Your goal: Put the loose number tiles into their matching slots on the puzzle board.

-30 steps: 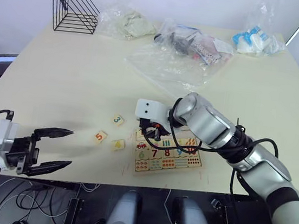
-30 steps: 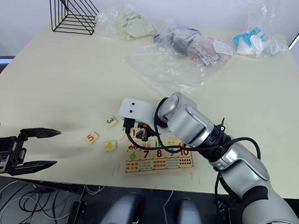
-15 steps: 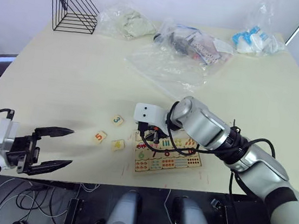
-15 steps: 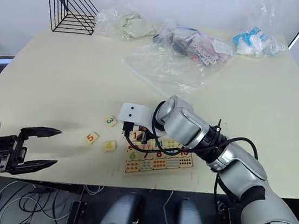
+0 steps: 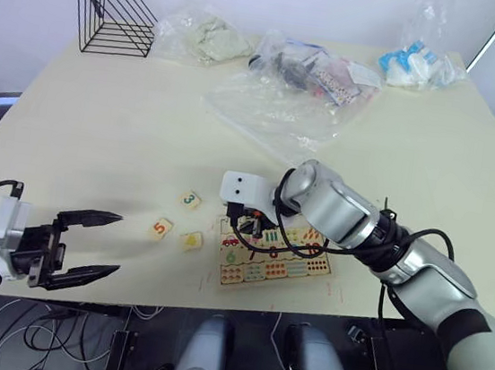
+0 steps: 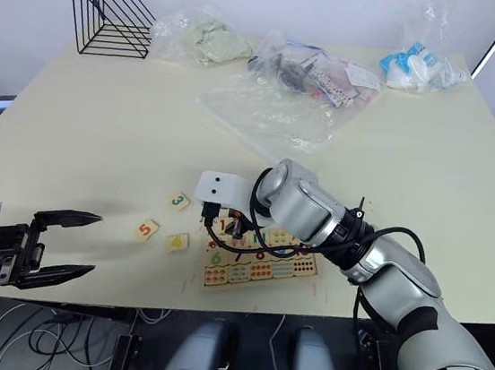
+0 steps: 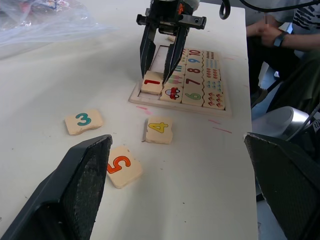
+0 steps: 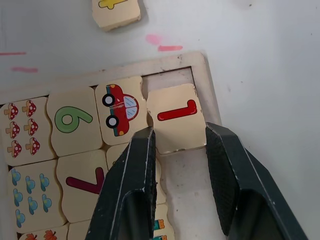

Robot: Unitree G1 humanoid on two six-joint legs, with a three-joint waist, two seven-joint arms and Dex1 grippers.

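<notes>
The puzzle board (image 5: 276, 282) lies near the table's front edge, its rows of number and picture tiles showing. My right gripper (image 8: 180, 137) stands over the board's left corner, shut on the red number 1 tile (image 8: 175, 112), which lies in the corner slot beside the car picture. The recess (image 8: 186, 172) beyond it in that row is bare. Three loose tiles rest on the table left of the board: green 3 (image 5: 190, 200), orange 5 (image 5: 162, 227) and yellow 4 (image 5: 191, 240). My left gripper (image 5: 118, 243) hangs open and empty, further left of them.
A black wire rack (image 5: 115, 11) stands at the far left corner. Clear plastic bags (image 5: 281, 99) with odds and ends lie across the back of the table. A seated person (image 7: 272, 35) is beyond the table's right side.
My right gripper has stayed over the board's corner, with the 1 tile down in the slot. The left gripper has stayed put.
</notes>
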